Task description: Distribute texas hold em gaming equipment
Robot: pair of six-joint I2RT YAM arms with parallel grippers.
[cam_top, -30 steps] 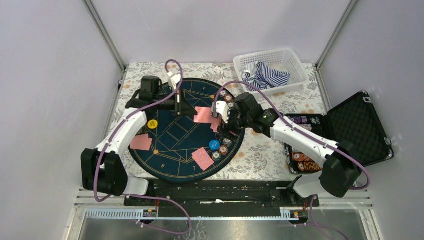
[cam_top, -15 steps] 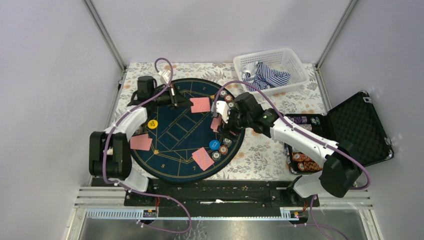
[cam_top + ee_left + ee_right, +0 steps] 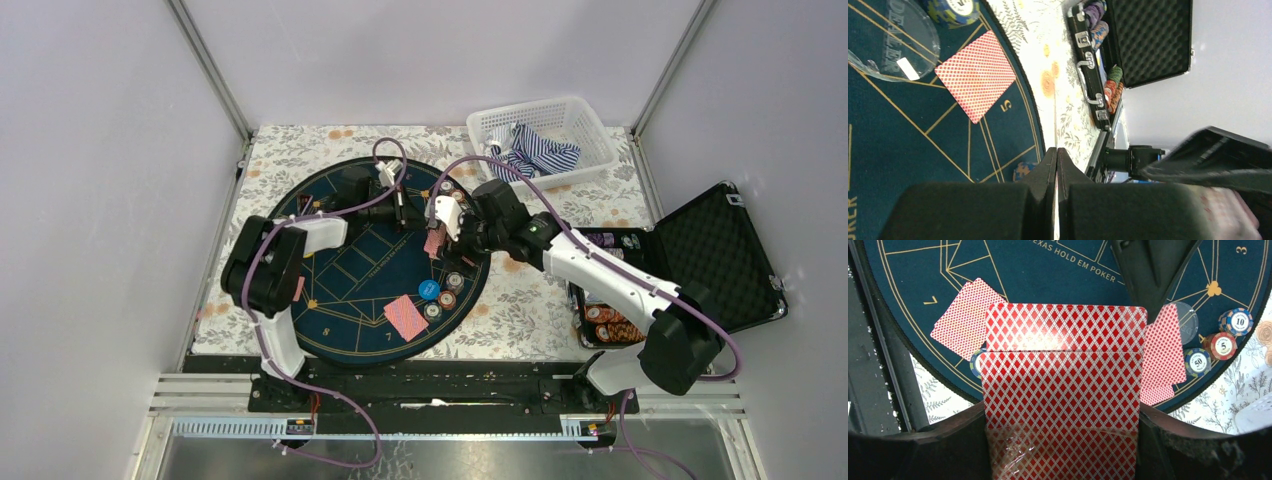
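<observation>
My right gripper (image 3: 437,240) is shut on a deck of red-backed cards (image 3: 1063,370) and holds it over the right side of the navy mat (image 3: 350,300). My left gripper (image 3: 403,207) is beside it with its jaws pressed together (image 3: 1056,150); a thin pale card edge shows between them. Its black fingers (image 3: 1148,270) show just above the deck. Cards lie on the mat at the front (image 3: 406,318) and by the "5" (image 3: 977,75). A blue disc (image 3: 429,290) and chip stacks (image 3: 447,298) sit nearby. The orange disc is hidden.
More chips (image 3: 450,190) stand at the mat's back right, with three (image 3: 1223,345) in the right wrist view. A clear dealer button (image 3: 903,45) lies on the mat. The white basket (image 3: 590,130) stands at the back right. An open black case (image 3: 700,250) holding chips is on the right.
My left arm has swung right across the mat, carrying its card up to the right gripper; the card now stands edge-on from above. The right gripper and deck barely moved.
</observation>
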